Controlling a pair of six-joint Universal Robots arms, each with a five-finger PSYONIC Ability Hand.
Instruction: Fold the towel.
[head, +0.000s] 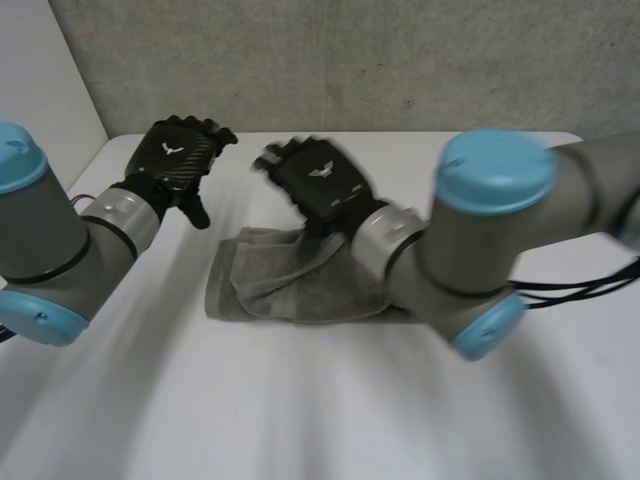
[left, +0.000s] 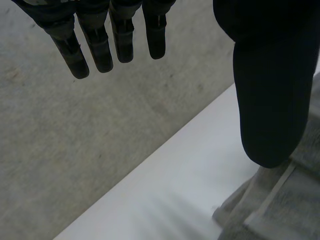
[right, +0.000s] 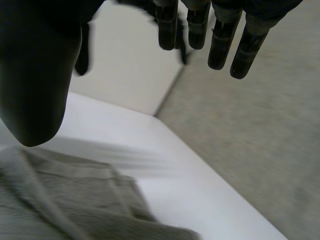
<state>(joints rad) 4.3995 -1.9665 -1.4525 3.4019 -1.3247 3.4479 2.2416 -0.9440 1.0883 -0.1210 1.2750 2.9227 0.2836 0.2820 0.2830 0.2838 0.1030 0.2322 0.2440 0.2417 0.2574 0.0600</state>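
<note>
Grey towel (head: 300, 285) rumpled on white table (head: 300, 410), long axis side to side | right hand (head: 318, 185) over its far edge — nearer, fingers straight, empty | left hand (head: 178, 155) beyond left end, fingers straight, empty

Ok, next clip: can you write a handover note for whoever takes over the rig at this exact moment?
Left hand: open, holding nothing, off the table beside the towel's far corner.
Right hand: open, holding nothing, above the towel's far edge.
Towel: grey, lying folded but somewhat rumpled on the white table.
Done: at least one fold appears made.
Left: probably check the fold and tidy the edges.
</note>
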